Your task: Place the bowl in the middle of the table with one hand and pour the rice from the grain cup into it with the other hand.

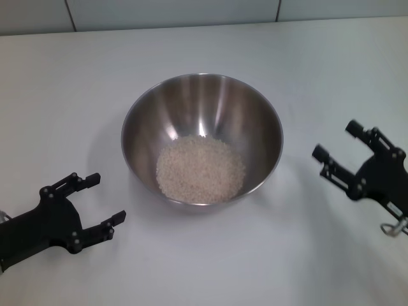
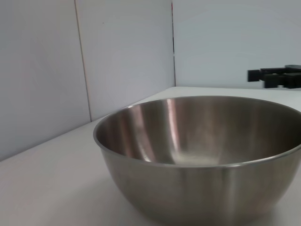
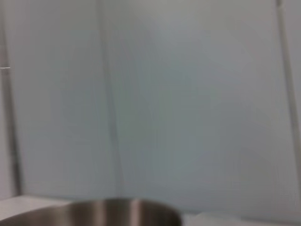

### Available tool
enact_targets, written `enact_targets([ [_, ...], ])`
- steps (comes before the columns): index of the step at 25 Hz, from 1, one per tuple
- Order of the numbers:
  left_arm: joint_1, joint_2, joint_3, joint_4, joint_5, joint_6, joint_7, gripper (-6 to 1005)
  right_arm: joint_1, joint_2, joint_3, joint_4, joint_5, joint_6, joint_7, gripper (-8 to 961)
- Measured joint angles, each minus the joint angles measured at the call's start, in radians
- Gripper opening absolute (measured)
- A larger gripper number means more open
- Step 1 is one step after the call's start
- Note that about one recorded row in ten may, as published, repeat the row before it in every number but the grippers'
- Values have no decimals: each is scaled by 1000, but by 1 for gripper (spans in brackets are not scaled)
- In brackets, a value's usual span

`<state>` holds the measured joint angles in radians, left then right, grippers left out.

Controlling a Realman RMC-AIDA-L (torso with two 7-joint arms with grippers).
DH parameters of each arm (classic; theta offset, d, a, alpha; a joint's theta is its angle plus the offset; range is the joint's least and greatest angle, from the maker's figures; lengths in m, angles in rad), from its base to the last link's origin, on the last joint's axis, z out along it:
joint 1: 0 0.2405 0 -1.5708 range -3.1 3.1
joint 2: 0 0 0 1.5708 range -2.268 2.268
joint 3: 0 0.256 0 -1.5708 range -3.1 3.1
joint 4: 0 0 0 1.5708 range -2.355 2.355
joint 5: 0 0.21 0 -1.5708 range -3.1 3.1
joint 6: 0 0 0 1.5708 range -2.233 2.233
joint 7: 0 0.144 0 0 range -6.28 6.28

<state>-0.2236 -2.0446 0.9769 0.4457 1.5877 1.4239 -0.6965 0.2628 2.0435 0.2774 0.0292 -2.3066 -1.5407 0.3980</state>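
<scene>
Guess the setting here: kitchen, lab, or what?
Likely a lab test bench, not a kitchen: a bare white table, plain pale wall panels behind it, and only a steel bowl of rice between the open left gripper and open right gripper.

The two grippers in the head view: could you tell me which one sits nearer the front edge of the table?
The left gripper, open and empty beside the bowl of rice. The right gripper, also open, sits farther back, level with the bowl's middle.
</scene>
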Motion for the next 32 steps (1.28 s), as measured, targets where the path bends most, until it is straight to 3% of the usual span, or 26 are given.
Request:
enact_targets([
  [4,5,1,0,4,0,5,0,834,24,35,-1,-179,-121,-87,55,816],
  [32,3,1,0,5,0,16,0,834,84,39,-65,-186,-189,29,10,816],
])
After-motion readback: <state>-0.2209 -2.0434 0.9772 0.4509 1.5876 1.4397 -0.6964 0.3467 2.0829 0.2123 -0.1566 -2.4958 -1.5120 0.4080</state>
